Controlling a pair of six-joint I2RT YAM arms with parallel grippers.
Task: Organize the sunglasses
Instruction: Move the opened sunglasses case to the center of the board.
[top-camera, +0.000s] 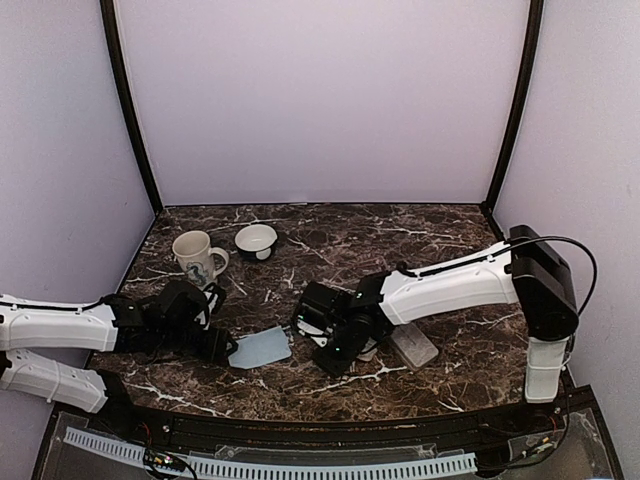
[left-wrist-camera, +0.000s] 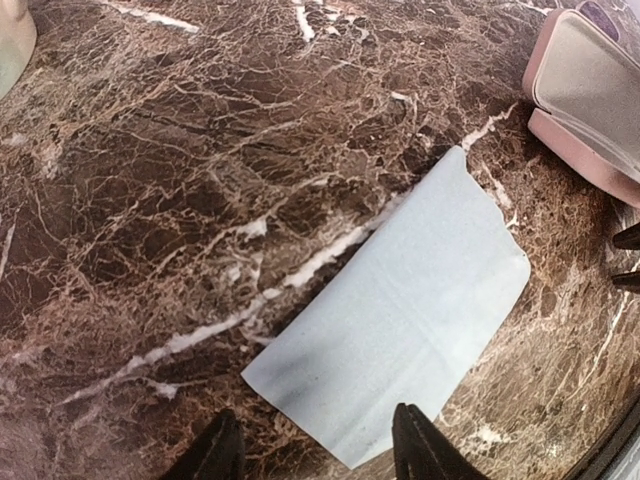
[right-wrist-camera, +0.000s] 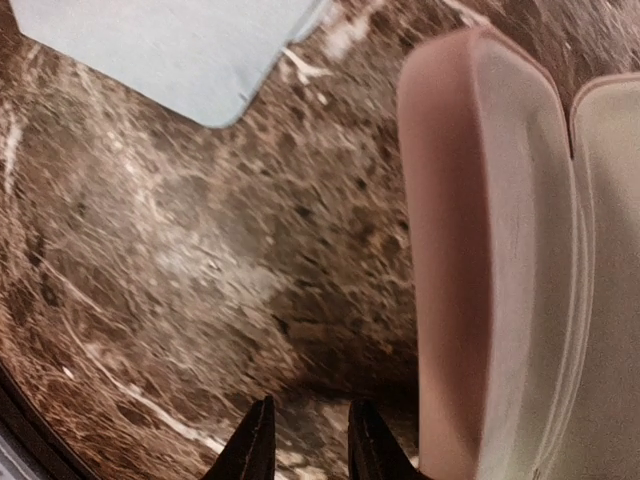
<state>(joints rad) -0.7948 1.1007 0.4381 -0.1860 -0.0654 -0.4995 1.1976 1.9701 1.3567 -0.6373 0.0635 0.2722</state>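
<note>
Only part of the sunglasses shows, at the edge of my left wrist view. A light-blue cloth (top-camera: 262, 348) (left-wrist-camera: 400, 310) (right-wrist-camera: 160, 50) lies flat on the marble table. My left gripper (top-camera: 225, 347) (left-wrist-camera: 318, 450) is open, low over the cloth's near corner, one finger on each side of it. An open pink case (top-camera: 413, 345) (left-wrist-camera: 590, 90) (right-wrist-camera: 500, 250) lies to the right of the cloth. My right gripper (top-camera: 335, 360) (right-wrist-camera: 308, 450) hovers over bare marble just left of the case, between it and the cloth. Its jaws stand a little apart and hold nothing.
A cream mug (top-camera: 197, 256) (left-wrist-camera: 10, 50) and a small white bowl (top-camera: 256, 240) stand at the back left. The dark front rail (top-camera: 320, 420) runs along the near edge. Walls close in the table on three sides.
</note>
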